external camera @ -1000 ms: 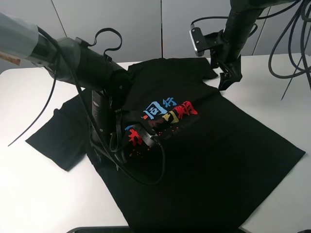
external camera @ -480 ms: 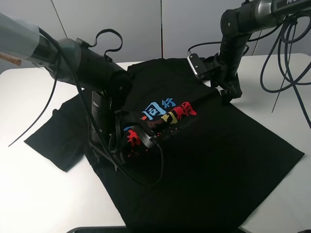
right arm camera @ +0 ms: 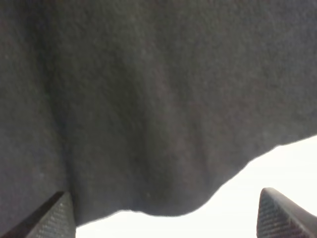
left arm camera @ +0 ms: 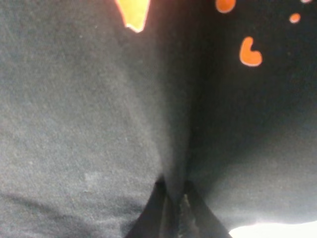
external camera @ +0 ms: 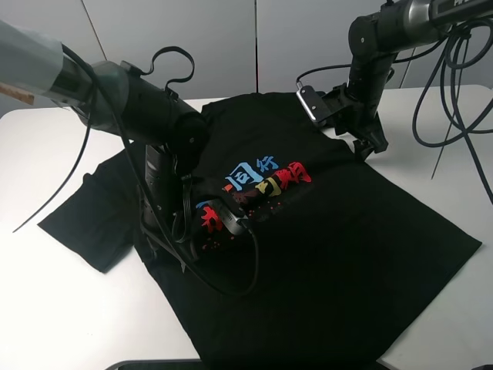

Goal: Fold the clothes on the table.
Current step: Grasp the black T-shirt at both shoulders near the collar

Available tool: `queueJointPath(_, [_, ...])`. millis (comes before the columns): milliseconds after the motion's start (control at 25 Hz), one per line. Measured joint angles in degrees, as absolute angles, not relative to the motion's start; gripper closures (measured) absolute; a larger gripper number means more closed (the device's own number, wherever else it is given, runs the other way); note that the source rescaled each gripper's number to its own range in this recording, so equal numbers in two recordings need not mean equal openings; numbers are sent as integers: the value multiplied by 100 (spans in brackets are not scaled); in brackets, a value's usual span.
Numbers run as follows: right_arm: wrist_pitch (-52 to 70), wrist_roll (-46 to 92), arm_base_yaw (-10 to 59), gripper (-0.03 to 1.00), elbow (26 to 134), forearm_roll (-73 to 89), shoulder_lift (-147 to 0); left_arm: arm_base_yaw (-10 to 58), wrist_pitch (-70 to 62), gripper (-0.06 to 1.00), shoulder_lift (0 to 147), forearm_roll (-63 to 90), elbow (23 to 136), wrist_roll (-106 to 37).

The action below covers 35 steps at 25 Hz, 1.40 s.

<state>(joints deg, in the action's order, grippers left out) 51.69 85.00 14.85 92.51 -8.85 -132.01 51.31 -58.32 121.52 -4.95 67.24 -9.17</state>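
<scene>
T-shirt (external camera: 347, 254) lies chest-up and mostly flat on the desk (external camera: 46, 308), with the hem at the near edge and the collar toward the far edge. One sleeve (external camera: 85, 223) is spread out toward the left edge.

Left arm (external camera: 146, 116) comes in from the left edge with its elbow high. Its forearm drops almost vertically onto the shirt, on the left-edge side of the print (external camera: 262, 181). Left fingers (left arm camera: 151, 215) are together, clamped on a raised ridge of black fabric. The print looks crumpled beside that arm.

Right arm (external camera: 370, 54) reaches in from the far right corner, forearm upright and wrist bent down over the shirt's shoulder near the far edge. Right fingers (right arm camera: 54, 218) are wide apart with nothing gripped. The shirt's edge and bare desk sit under the gap. Can't tell whether the tips touch the cloth.
</scene>
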Motion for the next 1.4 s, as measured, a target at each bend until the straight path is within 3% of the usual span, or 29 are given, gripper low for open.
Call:
queueJointPath(240, [4614,8656,1485,17,9261,-616,-13038,5131,-5842,92,12152,-499,6724,-917])
queueJointPath(640, [4718,9964,1818,17,9271,60,-12942,5131,-5842,92,12152,-534,6721,-917])
queueJointPath(1120, [4623,10025,1875,17,8663,-1071,-12928,5139,-5854,92,12152,-605,6711,-956])
queueJointPath(1400, [4204,9920,1875,24,8642,-1502,-12915,5139,-5863,92,12152,-628,6711,-956])
